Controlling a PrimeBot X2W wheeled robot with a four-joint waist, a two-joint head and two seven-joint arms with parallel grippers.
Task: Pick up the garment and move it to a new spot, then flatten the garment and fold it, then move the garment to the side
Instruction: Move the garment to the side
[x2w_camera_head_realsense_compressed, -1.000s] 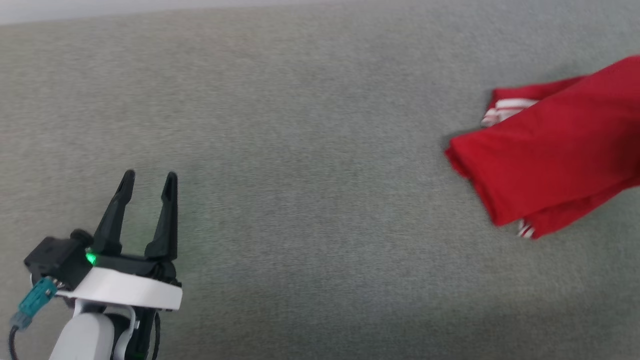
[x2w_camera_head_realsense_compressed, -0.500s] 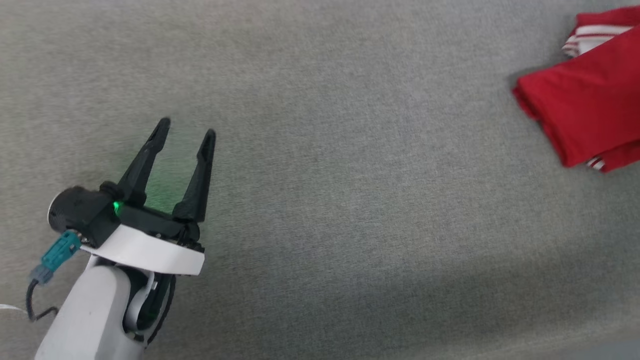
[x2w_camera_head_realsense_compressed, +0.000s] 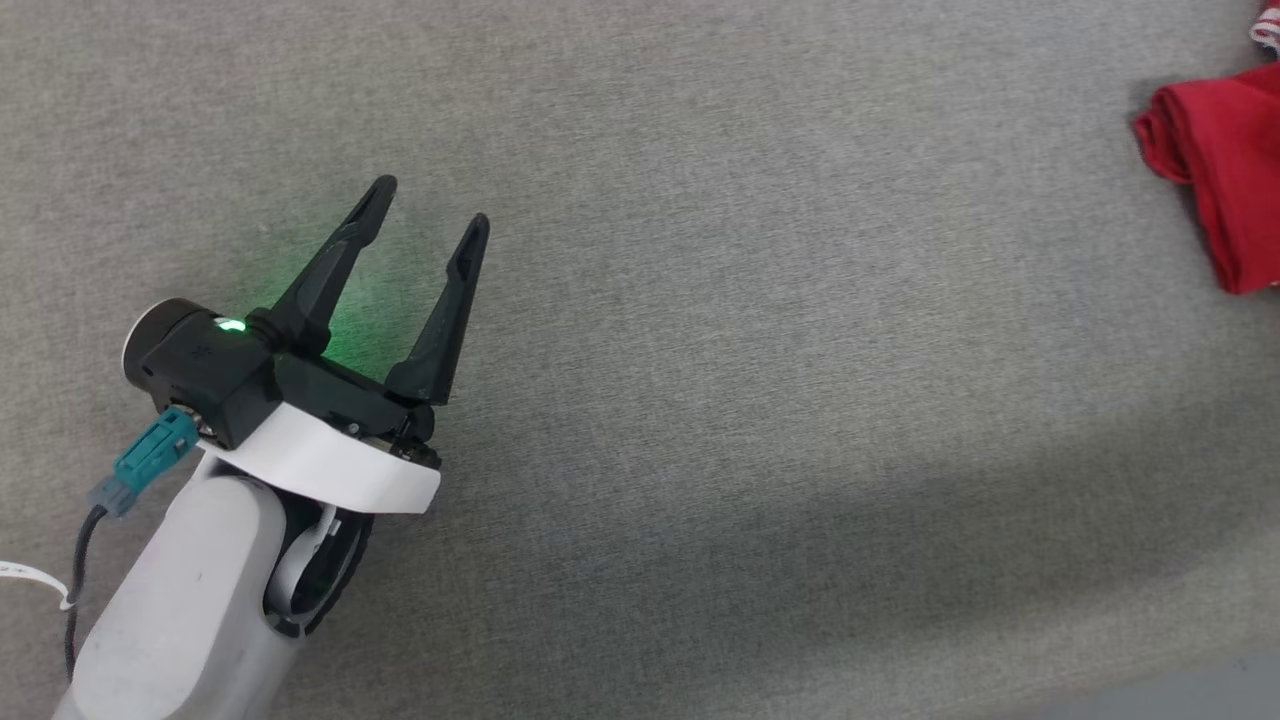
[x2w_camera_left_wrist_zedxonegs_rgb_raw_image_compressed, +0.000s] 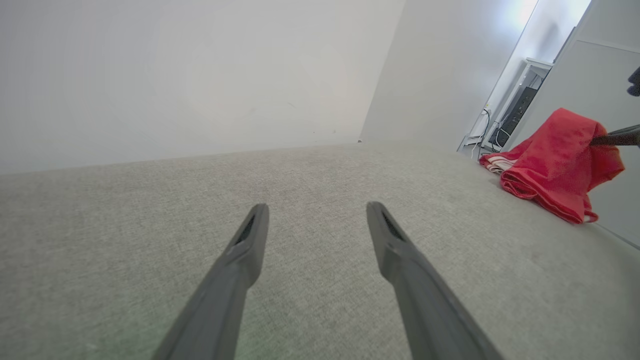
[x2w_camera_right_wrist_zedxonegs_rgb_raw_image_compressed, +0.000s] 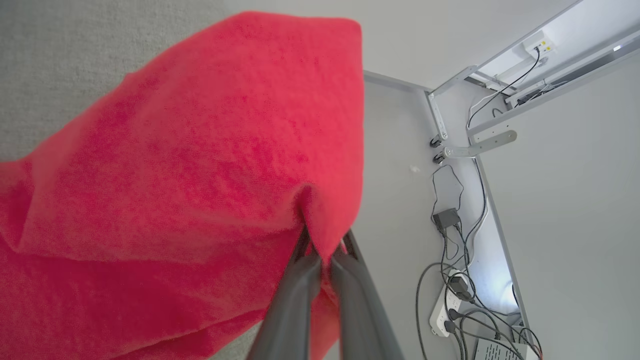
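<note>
The garment is a plain red bunch of cloth at the head view's upper right edge, with a bit of white striped trim at the corner. In the right wrist view my right gripper is shut on a fold of the garment, which drapes down from the pinch over the grey surface. The left wrist view shows the garment hanging from the right gripper's dark fingers, its lower end resting on the surface. My left gripper stands open and empty at the lower left, far from the cloth; its fingers point across bare fabric.
A grey fabric-covered surface stretches across the head view, with a shadow band near the front. Past its right edge the right wrist view shows a white frame, cables and a power strip on the floor. A pale wall stands behind.
The head camera has shifted, so the whole picture slid. Relative to the left gripper, the garment has gone farther right, with less of it in the picture. The left gripper stays open.
</note>
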